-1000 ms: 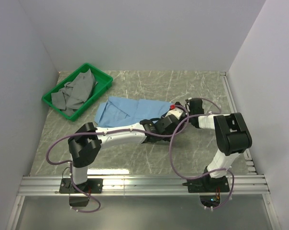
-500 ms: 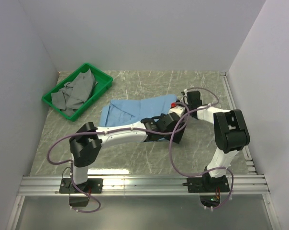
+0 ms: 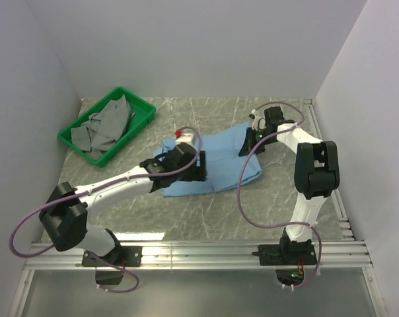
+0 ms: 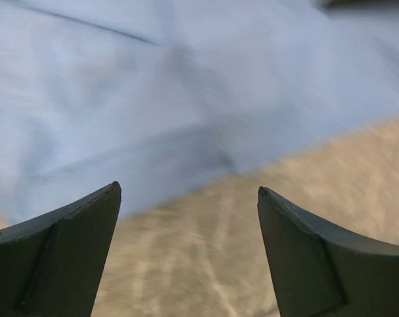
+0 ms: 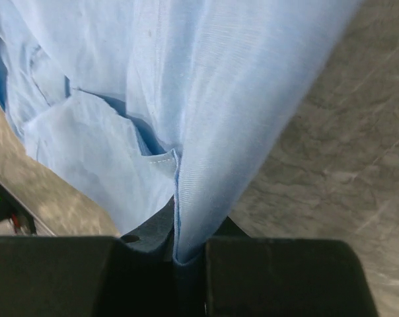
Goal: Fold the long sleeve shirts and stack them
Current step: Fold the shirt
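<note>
The long sleeve shirt lies rumpled on the bench, one fold pinched tight in the right pincer; the left pincer hangs wide open over its near edge. Pulled by that single pinch, the thin cloth may slip free or bunch.

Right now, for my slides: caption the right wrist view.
Right gripper, jaws shut on the light blue shirt, above the table.

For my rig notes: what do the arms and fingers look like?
The left arm and right arm have white links and bulky black joints. A purple cable loops along each. The left wrist carries a small red part. The fingers are dark, wedge-shaped.
</note>
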You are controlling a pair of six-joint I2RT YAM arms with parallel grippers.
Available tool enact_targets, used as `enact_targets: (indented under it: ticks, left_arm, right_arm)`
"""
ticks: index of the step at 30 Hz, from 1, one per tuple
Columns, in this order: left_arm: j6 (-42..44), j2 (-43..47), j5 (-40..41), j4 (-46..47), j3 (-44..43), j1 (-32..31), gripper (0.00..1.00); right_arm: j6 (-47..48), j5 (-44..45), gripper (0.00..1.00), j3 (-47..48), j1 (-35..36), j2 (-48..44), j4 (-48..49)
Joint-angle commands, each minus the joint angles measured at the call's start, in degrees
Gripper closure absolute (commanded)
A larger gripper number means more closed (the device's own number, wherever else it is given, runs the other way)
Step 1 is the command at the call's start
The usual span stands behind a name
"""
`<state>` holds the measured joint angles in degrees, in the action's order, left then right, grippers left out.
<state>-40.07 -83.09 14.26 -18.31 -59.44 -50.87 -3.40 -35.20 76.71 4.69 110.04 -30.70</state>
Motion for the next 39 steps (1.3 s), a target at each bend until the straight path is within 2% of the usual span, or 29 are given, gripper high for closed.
enact_targets:
  ticks: [1, 6, 9, 12, 19, 22, 28, 39]
  left_arm:
    - [-3.25, 3.46, 3.12, -1.81, 2.05, 7.78, 0.11]
    - [-5.01, -0.84, 1.92, -6.13, 1.35, 22.01, 0.13]
    - [-5.27, -4.88, -3.79, -6.04, 1.17, 27.82, 0.14]
    - [-5.36, -7.00, -7.14, -5.69, 1.26, 29.95, 0.19]
    - [-7.21, -10.25, -8.28, -7.01, 3.88, 30.04, 0.40]
    - [-8.79, -10.34, -8.81, -6.39, 6.43, 30.04, 0.49]
    - [-11.43, -9.11, -11.79, -4.11, 11.53, 29.95, 0.56]
    - [-12.04, -7.79, -13.82, -1.47, 15.05, 27.76, 0.62]
  right_arm:
    - [6.74, -2.07, 1.00, 2.13, -0.82, 0.97, -7.79]
    - [6.83, 0.40, 1.00, 2.40, -0.91, 1.06, -8.59]
    - [6.92, 0.31, 1.00, 2.22, -0.91, 0.53, -8.33]
    - [6.83, 1.19, 1.00, 1.61, -0.73, 0.27, -7.89]
    - [6.13, 1.80, 1.00, 1.78, -0.65, -0.26, -7.45]
    - [5.60, 6.18, 1.00, 2.92, 0.14, -0.61, -8.15]
    - [3.93, 19.54, 1.00, 6.08, 3.22, -1.84, -10.08]
    - [3.49, 45.29, 1.00, 11.79, 13.32, -6.41, -12.72]
